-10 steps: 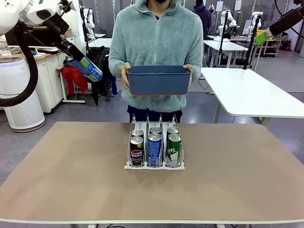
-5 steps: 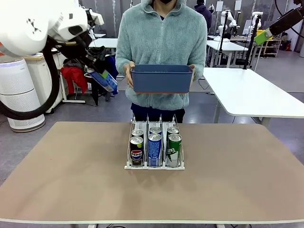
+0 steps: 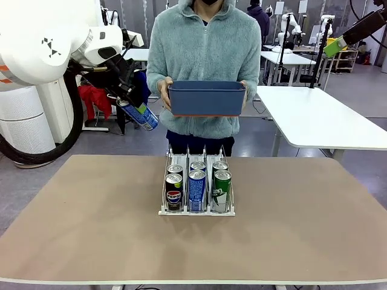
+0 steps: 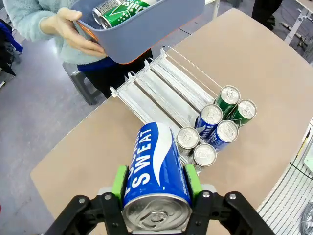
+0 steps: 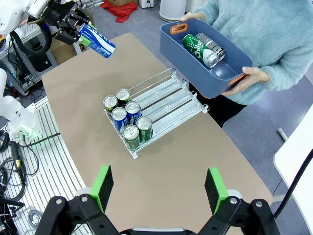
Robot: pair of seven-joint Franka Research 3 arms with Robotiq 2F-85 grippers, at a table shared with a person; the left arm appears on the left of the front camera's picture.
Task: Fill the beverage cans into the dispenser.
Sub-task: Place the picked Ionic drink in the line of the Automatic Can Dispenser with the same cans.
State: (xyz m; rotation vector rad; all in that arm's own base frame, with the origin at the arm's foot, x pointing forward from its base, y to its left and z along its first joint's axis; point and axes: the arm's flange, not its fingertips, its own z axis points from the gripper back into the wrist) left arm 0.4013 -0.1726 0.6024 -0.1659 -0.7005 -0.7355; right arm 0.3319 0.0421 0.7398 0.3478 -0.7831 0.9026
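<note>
Brown worktop (image 3: 290, 229) lay under my right claw (image 5: 159, 188), its jaws spread wide and empty. Six cans (image 3: 197, 190) stood at the front of the rack (image 4: 161, 90). My left claw (image 3: 130, 99) gripped a blue can (image 3: 139, 115) in the air, left of the rack. Beyond, a person (image 3: 202, 42) held a bin (image 3: 207, 99) with a green can and a dark one.

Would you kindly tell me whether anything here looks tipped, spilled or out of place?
Nothing stands out: six cans stand upright at the front of the dispenser; the left gripper holds a blue can aloft.
</note>
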